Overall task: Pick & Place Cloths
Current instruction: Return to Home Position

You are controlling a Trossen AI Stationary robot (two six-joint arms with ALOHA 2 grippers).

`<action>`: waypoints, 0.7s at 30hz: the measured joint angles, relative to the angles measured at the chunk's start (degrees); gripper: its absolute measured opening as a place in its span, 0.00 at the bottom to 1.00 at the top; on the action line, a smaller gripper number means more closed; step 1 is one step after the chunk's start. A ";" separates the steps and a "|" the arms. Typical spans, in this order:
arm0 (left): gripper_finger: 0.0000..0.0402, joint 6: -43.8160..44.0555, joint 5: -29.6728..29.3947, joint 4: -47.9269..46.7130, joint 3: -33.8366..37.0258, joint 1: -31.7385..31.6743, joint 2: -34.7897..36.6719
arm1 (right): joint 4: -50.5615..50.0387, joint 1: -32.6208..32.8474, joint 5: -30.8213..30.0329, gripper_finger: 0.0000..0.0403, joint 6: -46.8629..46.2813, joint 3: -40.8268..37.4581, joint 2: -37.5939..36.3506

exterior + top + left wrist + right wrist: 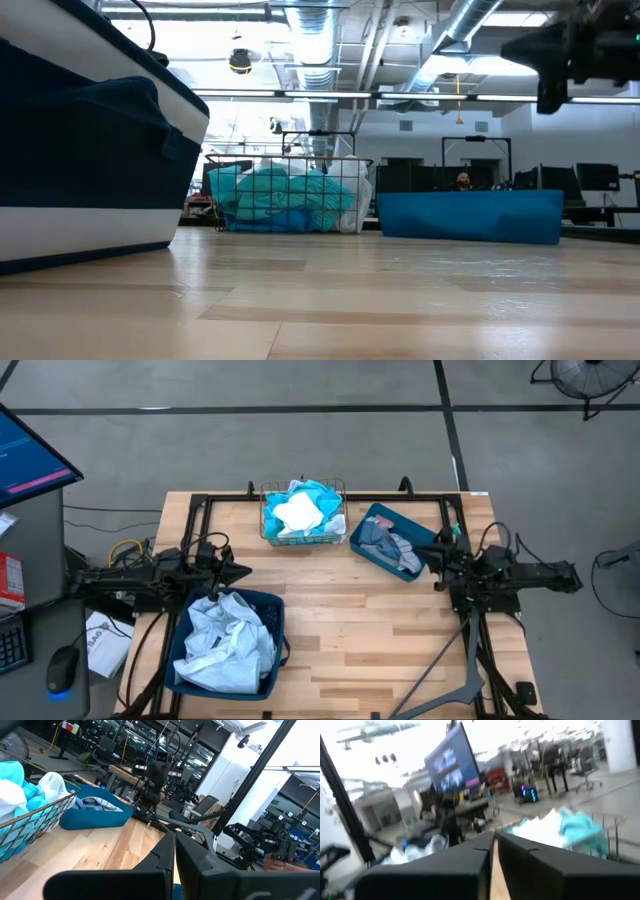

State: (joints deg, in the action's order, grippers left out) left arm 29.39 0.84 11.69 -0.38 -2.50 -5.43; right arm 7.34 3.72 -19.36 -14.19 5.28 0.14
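**High view: both arms at the sides, cloths all contained**

Left gripper (pixel 240 571): at the table's (pixel 360 650) left edge, over the far rim of the dark blue bin (pixel 277 610). Its wrist view shows the fingers (pixel 150 865) pressed together on nothing.

Right gripper (pixel 432 565): at the right edge, just beside the teal bin (pixel 372 516). Its fingers (pixel 530 865) are also closed and empty.

Judgement: an empty, closed grip with each arm lying at its own side reads as a parking posture, which leaves the middle boards free.

Blue-grey cloths (pixel 385 545): bunched inside the teal bin near the far right corner. The bin is angled towards the right arm, probably for an easy drop.

Pale cloths (pixel 228 640): heaped in the dark blue bin at the near left corner, beside the left arm.

Turquoise cloths (pixel 318 490) and a white cloth (pixel 298 513): piled in the wire basket (pixel 265 510) at the middle of the far edge, within reach of both arms.

No cloth shows on the bare wood, so sorting looks finished or nearly so.
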 joint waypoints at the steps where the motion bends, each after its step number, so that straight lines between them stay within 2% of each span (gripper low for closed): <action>1: 0.00 0.00 0.00 0.01 0.01 0.00 0.02 | -0.09 0.02 0.38 0.06 0.02 -0.76 0.01; 4: 0.00 0.00 0.00 0.06 0.00 -0.04 -0.18 | 0.69 0.00 3.66 0.01 0.54 -1.49 0.50; 9: 0.00 -0.01 0.00 0.22 0.01 -0.04 -0.56 | 2.33 0.00 9.10 0.01 -0.92 -4.81 0.00; 21: 0.00 0.00 0.01 0.89 0.01 -0.04 -1.61 | -4.82 -0.11 9.74 0.01 -0.15 -4.85 0.00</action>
State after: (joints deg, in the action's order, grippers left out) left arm 29.39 0.85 12.58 -0.37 -2.55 -7.04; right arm 2.52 3.62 -9.63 -14.35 0.43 0.14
